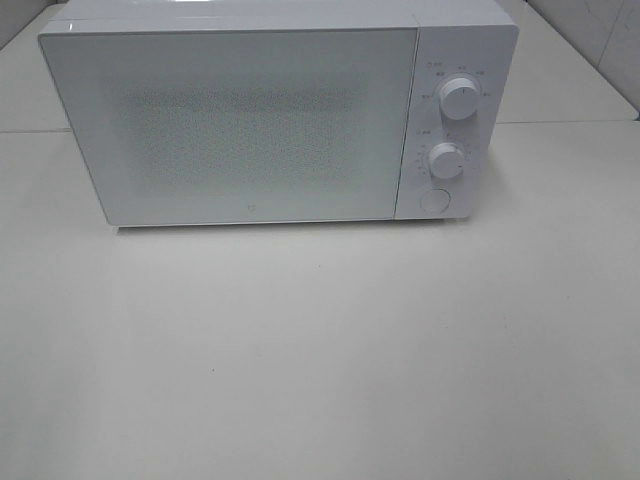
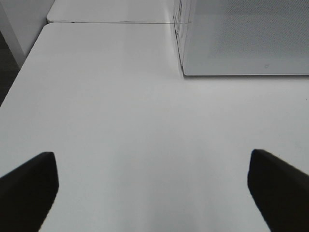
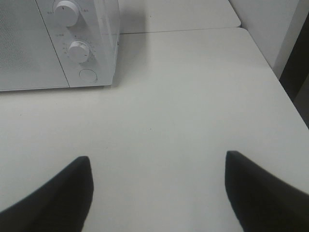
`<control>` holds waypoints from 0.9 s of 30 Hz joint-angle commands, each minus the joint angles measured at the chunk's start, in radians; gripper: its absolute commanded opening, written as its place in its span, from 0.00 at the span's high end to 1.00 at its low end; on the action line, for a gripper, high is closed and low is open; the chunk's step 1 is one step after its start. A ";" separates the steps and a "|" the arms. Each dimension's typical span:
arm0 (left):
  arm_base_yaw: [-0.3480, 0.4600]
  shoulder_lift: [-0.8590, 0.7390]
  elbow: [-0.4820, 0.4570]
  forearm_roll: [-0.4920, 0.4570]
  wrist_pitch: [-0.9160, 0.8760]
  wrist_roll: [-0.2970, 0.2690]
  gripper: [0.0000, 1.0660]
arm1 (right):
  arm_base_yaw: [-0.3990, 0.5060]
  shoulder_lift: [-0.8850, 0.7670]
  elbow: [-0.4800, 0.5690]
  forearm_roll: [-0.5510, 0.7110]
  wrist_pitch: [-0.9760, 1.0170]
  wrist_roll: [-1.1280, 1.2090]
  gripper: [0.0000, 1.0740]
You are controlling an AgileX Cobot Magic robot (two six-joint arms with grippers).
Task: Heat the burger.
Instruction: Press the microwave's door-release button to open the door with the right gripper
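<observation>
The burger is out of view in every frame. A white microwave point(image 1: 270, 110) stands at the back of the white table point(image 1: 320, 350) with its door shut; two knobs point(image 1: 460, 98) and a round button sit on its right panel. My left gripper point(image 2: 152, 188) hovers over bare table in front of the microwave's left corner point(image 2: 241, 38), jaws wide apart and empty. Over the table, off the microwave's right end point(image 3: 77, 43), my right gripper point(image 3: 159, 188) is open too, with nothing between its fingers. Neither arm shows in the exterior high view.
The table's left edge point(image 2: 19, 82) drops to a dark floor. On the right, the table edge point(image 3: 270, 72) runs beside a white wall. A seam point(image 1: 570, 122) splits the table behind the microwave.
</observation>
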 commanded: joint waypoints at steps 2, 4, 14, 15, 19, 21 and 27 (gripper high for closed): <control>0.003 -0.004 -0.001 0.001 -0.001 -0.005 0.05 | -0.003 -0.024 0.004 0.001 -0.011 -0.012 0.29; 0.003 -0.004 -0.001 0.001 -0.001 -0.005 0.05 | -0.003 -0.024 0.004 0.001 -0.011 -0.012 0.29; 0.003 -0.004 -0.001 0.001 -0.001 -0.005 0.05 | -0.003 -0.024 0.004 0.001 -0.011 -0.012 0.29; 0.003 -0.004 -0.001 0.001 -0.001 -0.005 0.05 | -0.003 -0.024 0.004 0.000 -0.011 -0.013 0.29; 0.003 -0.004 -0.001 0.001 -0.001 -0.005 0.05 | -0.003 -0.024 0.004 0.000 -0.011 -0.013 0.29; 0.003 -0.004 -0.001 0.001 -0.001 -0.005 0.05 | -0.003 -0.024 0.004 -0.003 -0.011 -0.013 0.29; 0.003 -0.004 -0.001 0.001 -0.001 -0.005 0.05 | -0.003 -0.017 -0.011 -0.019 -0.035 -0.011 0.30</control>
